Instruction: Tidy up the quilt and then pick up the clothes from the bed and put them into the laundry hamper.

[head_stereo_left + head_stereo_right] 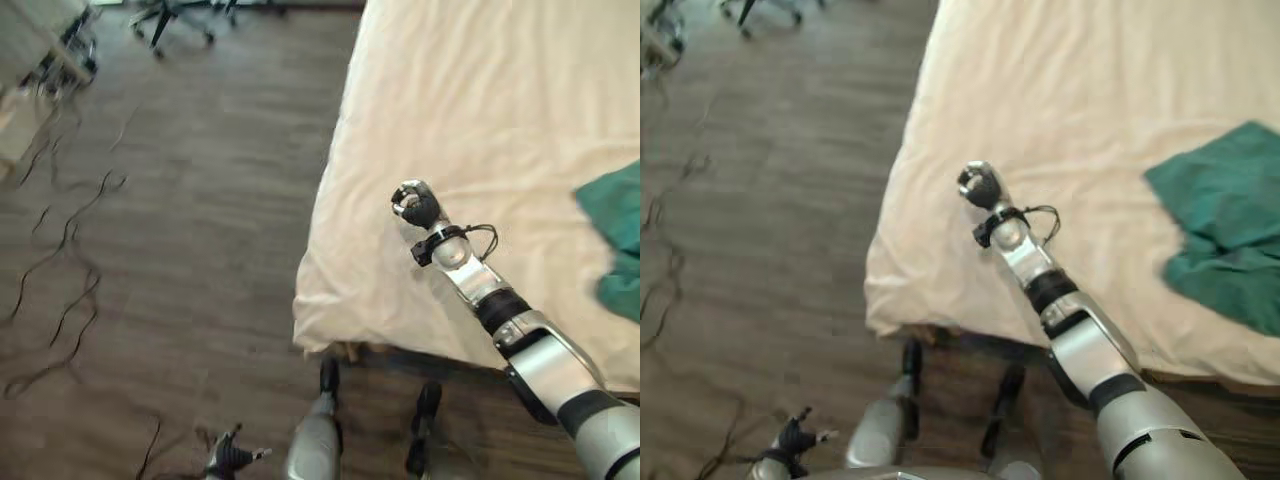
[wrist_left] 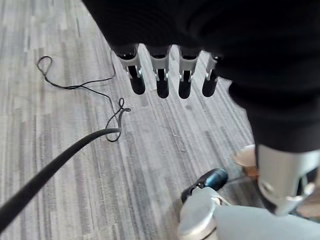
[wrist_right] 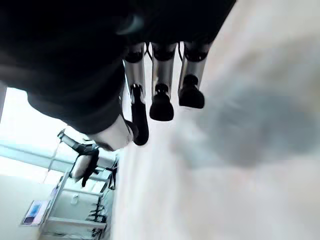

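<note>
Quilt (image 1: 470, 130) tidying comes first. Right hand (image 1: 415, 206) hangs over it, fingers curled nearly shut, holding nothing; left hand (image 1: 228, 458) hangs low, loose. Next it must grab the quilt's edge.

Soft, even daylight lay over the bed, and its pale quilt (image 1: 480, 120) was the brightest thing I saw, close to washed out toward the bed's far end. The wooden floor (image 1: 180, 250) beside the bed was much dimmer, with a faint sheen. A dark band of shadow ran under the bed's near edge. Past the bed, window glare (image 3: 20, 130) left my right hand's (image 3: 125, 60) fingers (image 3: 161, 100) in silhouette.
</note>
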Robot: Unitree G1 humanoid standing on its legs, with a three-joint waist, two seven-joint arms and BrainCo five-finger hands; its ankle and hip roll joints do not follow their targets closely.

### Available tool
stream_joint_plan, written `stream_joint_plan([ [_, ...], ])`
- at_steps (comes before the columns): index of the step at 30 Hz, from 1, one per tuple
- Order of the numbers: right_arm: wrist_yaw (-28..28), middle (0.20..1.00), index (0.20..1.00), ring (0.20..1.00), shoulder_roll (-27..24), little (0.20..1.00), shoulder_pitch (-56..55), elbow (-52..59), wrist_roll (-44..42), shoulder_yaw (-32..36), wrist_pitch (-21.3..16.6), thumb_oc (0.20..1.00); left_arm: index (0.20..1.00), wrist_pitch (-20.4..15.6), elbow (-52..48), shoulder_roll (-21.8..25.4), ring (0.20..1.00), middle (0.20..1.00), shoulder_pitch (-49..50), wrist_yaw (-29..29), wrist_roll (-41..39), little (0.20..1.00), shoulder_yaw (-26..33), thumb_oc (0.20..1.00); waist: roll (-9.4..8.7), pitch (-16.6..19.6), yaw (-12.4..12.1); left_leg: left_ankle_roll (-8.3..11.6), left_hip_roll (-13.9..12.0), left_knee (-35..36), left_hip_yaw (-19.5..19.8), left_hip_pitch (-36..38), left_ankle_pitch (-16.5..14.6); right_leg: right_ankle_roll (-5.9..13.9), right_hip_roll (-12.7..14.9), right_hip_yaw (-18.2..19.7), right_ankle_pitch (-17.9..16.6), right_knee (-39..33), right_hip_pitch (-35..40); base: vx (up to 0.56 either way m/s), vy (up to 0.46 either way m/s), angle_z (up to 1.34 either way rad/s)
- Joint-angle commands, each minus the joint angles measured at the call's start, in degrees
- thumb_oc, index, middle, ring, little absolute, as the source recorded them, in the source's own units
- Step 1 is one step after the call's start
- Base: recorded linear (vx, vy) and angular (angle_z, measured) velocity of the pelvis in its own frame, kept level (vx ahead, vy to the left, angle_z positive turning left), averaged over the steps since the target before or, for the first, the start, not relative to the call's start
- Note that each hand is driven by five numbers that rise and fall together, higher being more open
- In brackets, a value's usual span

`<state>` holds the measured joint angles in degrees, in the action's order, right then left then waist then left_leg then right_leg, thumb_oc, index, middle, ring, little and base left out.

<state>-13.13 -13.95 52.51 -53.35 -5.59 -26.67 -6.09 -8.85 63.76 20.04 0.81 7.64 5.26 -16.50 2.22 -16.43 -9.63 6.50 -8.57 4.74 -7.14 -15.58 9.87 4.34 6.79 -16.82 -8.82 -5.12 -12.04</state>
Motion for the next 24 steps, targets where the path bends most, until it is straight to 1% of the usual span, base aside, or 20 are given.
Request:
stream_joint_plan([
  [1,2.28,0.200,0.200,0.200,6.21,0.200,-0.01,-0.67,-12.63,0.39,-3.20,0.200,1.000,-0.92,1.41,2.16,1.000,1.000,-7.49,2.90,-1.95,1.000,-3.81,1.000,0.30,-4.09,-2.35,1.89,-0.47,-0.51,-1.13,2.42,-2.70,5.36,5.34,0.79,6.51,2.51,2.77,-0.04,0.001,0.39],
  [2,2.29,0.200,0.200,0.200,6.20,0.200,0.00,-0.67,-12.64,0.38,-3.20,0.200,1.000,-0.91,1.42,2.15,1.000,1.000,-7.50,2.90,-1.95,1.000,-3.80,1.000,0.28,-3.96,-2.31,1.87,-0.45,-0.50,-1.08,2.22,-2.60,5.36,5.35,0.75,6.41,2.47,2.62,0.01,0.010,0.25],
  [3,3.36,0.200,0.200,0.200,8.88,0.200,-2.86,0.64,-14.95,-0.39,-3.31,0.200,1.000,-0.84,1.45,1.89,1.000,1.000,-7.70,3.08,-2.00,1.000,-3.73,1.000,0.25,-4.14,-2.53,1.82,-0.39,-0.45,-0.92,2.31,-2.66,5.40,5.45,0.48,6.53,2.58,2.82,0.03,0.020,0.12],
  [4,6.05,0.200,0.200,0.200,11.33,0.200,-6.84,2.92,-16.79,-2.87,-3.26,0.200,1.000,-0.92,1.30,1.63,1.000,1.000,-8.11,3.37,-1.76,1.000,-3.52,1.000,0.04,-4.28,-2.70,1.83,-0.30,-0.40,-0.81,2.82,-2.88,5.48,5.58,0.24,6.66,2.62,3.40,0.08,0.009,0.18],
  [5,12.10,0.200,0.200,0.200,14.76,0.200,-13.80,7.37,-19.56,-10.64,-2.64,0.200,1.000,-0.87,1.22,1.57,1.000,1.000,-7.31,2.88,-0.45,1.000,-3.90,1.000,-0.41,-3.82,-3.32,1.80,-0.06,-0.09,-0.51,3.60,-3.15,5.56,5.75,-0.47,6.79,2.12,4.70,0.10,0.002,0.18],
  [6,15.93,0.200,0.200,0.200,15.95,0.200,-17.73,9.52,-22.82,-14.26,-2.06,0.200,1.000,-0.92,1.25,1.43,1.000,1.000,-6.99,2.68,0.13,1.000,-4.22,1.000,-0.71,-3.44,-3.48,1.80,0.10,0.10,-0.39,4.04,-3.27,5.62,5.85,-0.85,6.80,1.80,5.45,0.07,-0.006,0.20],
  [7,15.93,0.200,0.200,0.200,15.93,0.200,-17.76,9.54,-22.83,-14.30,-2.05,0.200,1.000,-0.92,1.24,1.40,1.000,1.000,-6.97,2.69,0.13,1.000,-4.21,1.000,-0.71,-3.29,-3.42,1.78,0.12,0.14,-0.34,3.87,-3.17,5.63,5.86,-0.90,6.72,1.75,5.32,0.06,0.004,0.17],
  [8,19.33,0.200,0.200,0.200,16.30,0.200,-20.97,12.90,-26.70,-17.46,-1.82,0.200,1.000,-1.12,1.09,1.23,1.000,1.000,-6.60,2.48,0.41,1.000,-4.36,1.000,-1.22,-2.78,-3.39,1.76,0.32,0.26,-0.20,4.40,-3.43,5.71,5.98,-1.22,6.71,1.37,6.29,0.06,0.006,0.11],
  [10,22.69,0.200,0.200,0.200,15.10,0.200,-24.68,19.85,-31.44,-20.53,-3.18,0.200,1.000,-1.53,0.78,1.09,1.000,1.000,-5.82,2.53,0.99,1.000,-4.47,1.000,-2.41,-1.48,-2.75,1.69,0.48,0.26,-0.28,5.40,-3.90,5.82,5.99,-1.50,6.70,0.74,7.79,0.11,-0.008,0.08],
  [11,24.01,0.200,0.200,0.200,13.87,0.200,-26.93,26.75,-35.67,-21.33,-5.15,0.200,1.000,-1.81,0.17,0.81,1.000,1.000,-5.18,2.83,1.08,1.000,-3.91,1.000,-3.45,-0.32,-2.00,1.58,0.62,0.26,-0.61,6.89,-4.43,5.84,5.80,-1.53,6.89,0.56,9.16,0.09,-0.017,0.10],
  [12,24.00,0.200,0.200,0.200,13.84,0.200,-26.94,26.78,-35.68,-21.34,-5.14,0.200,1.000,-1.81,0.17,0.79,1.000,1.000,-5.18,2.83,1.08,1.000,-3.91,1.000,-3.46,-0.14,-1.94,1.55,0.64,0.26,-0.55,6.64,-4.33,5.84,5.81,-1.57,6.81,0.55,8.95,0.07,-0.017,0.09],
  [13,24.52,0.200,0.200,0.200,13.27,0.200,-27.88,28.80,-37.47,-21.27,-5.69,0.200,1.000,-1.88,-0.10,0.75,1.000,1.000,-5.01,3.04,1.14,1.000,-3.74,1.000,-3.89,0.34,-1.51,1.49,0.58,0.26,-0.64,7.17,-4.51,5.85,5.71,-1.56,6.93,0.56,9.36,0.04,-0.012,0.03],
  [14,24.45,0.200,0.200,0.200,11.36,0.200,-28.96,34.56,-39.40,-19.66,-7.48,0.200,1.000,-2.07,-1.45,0.41,1.000,1.000,-4.25,3.44,0.59,1.000,-2.94,1.000,-4.58,1.19,-0.23,1.28,0.42,0.26,-1.14,8.78,-5.07,5.86,5.44,-1.11,7.38,0.78,10.28,0.05,-0.013,-0.04],
  [15,24.42,0.200,0.200,0.200,11.31,0.200,-29.02,34.65,-39.40,-19.68,-7.45,0.200,1.000,-2.06,-1.47,0.40,1.000,1.000,-4.22,3.44,0.59,1.000,-2.94,1.000,-4.57,1.20,-0.24,1.28,0.42,0.26,-1.16,8.80,-5.08,5.86,5.44,-1.09,7.39,0.79,10.28,0.05,-0.016,-0.11],
  [16,23.82,0.200,0.200,0.200,9.91,0.200,-28.52,38.01,-39.60,-18.13,-8.57,0.200,1.000,-2.15,-2.70,0.28,1.000,1.000,-3.80,3.40,-0.07,1.000,-2.41,1.000,-4.82,1.42,0.44,1.19,0.34,0.26,-1.50,9.56,-5.40,5.82,5.18,-0.65,7.60,0.91,10.51,0.02,-0.009,-0.09],
  [19,21.49,0.200,0.200,0.200,5.99,0.200,-26.90,44.70,-37.96,-13.41,-10.23,0.200,1.000,-2.60,-5.94,0.01,1.000,1.000,-2.47,2.96,-2.40,1.000,-1.48,1.000,-5.09,1.28,2.12,1.01,0.01,0.26,-2.46,10.72,-5.87,5.67,4.60,1.05,8.18,1.56,10.18,0.00,-0.024,-0.29],
  [20,19.14,0.200,0.200,0.200,3.54,0.200,-25.04,47.82,-35.29,-10.06,-11.47,0.200,1.000,-3.09,-7.88,-0.23,1.000,1.000,-2.34,2.68,-4.13,1.000,-1.14,1.000,-4.79,-0.09,3.02,0.93,-0.32,0.01,-3.22,10.84,-5.63,5.51,4.32,2.53,8.47,2.55,8.93,-0.04,-0.027,-0.45],
  [21,19.09,0.200,0.200,0.200,3.50,0.200,-25.05,47.90,-35.26,-10.04,-11.42,0.200,1.000,-3.08,-7.88,-0.24,1.000,1.000,-2.38,2.67,-4.14,1.000,-1.17,1.000,-4.78,-0.16,2.88,0.94,-0.35,0.01,-3.34,10.93,-5.65,5.51,4.32,2.66,8.50,2.65,8.90,-0.11,-0.035,-0.53],
  [22,17.89,0.200,0.200,0.200,2.30,0.200,-23.76,49.24,-33.95,-8.34,-12.01,0.200,1.000,-3.36,-8.95,-0.17,1.000,1.000,-2.62,2.85,-4.79,1.000,-1.34,1.000,-4.48,-1.55,3.30,0.90,-0.57,-2.10,-3.62,9.77,-6.05,5.36,4.42,3.50,8.60,3.75,7.42,-0.20,-0.039,-0.59],
  [24,15.25,0.200,0.200,0.200,0.41,0.200,-21.53,48.91,-31.95,-4.68,-13.22,0.200,1.000,-3.75,-11.64,0.06,1.000,1.000,-3.82,2.80,-5.69,1.000,-2.70,1.000,-3.66,-5.58,3.96,1.16,-1.28,-9.19,-3.36,4.29,-7.62,4.75,5.02,5.12,9.08,7.12,3.32,-0.29,-0.068,-0.27],
])
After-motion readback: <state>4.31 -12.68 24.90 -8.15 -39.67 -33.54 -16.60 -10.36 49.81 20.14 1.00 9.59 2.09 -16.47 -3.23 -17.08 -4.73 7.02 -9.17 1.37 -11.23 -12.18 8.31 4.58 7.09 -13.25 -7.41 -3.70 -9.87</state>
